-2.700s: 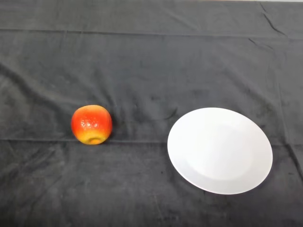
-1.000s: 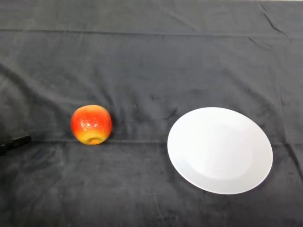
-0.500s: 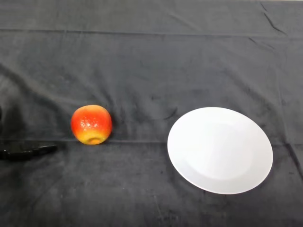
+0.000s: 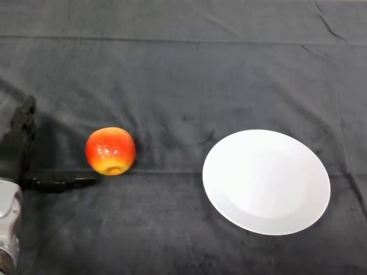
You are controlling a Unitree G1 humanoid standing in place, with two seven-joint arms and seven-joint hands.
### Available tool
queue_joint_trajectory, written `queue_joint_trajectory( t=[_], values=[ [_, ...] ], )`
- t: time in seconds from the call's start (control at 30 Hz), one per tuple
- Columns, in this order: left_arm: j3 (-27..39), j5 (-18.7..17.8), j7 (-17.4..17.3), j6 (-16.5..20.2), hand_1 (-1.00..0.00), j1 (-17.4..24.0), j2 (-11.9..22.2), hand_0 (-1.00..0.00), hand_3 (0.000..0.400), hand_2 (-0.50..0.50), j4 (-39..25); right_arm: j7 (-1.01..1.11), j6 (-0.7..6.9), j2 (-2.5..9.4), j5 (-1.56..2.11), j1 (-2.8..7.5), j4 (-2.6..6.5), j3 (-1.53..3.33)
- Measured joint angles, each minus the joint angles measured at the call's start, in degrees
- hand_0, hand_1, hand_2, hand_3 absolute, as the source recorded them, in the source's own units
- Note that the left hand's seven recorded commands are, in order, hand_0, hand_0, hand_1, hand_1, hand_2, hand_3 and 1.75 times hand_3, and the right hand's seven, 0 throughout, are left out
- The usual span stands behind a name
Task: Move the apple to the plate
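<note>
Head view: the black left hand sits at the left edge, fingers spread wide, one pointing toward the round red-and-yellow apple just right of it, not touching. This looks like the approach; next, close around the apple, then carry it right to the empty white round plate.

Red-yellow apple, white plate, dark grey cloth
</note>
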Motion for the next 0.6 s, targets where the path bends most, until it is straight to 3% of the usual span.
queue_joint_trajectory(
  t=[0.6],
  values=[
    [-2.5, 2.1, -1.5, 0.0, 0.00, -2.1, -4.5, 0.00, 0.000, 0.00, 0.0, 0.00, 0.00, 0.00, 0.00, 0.00, 0.00, 0.00]
  ],
)
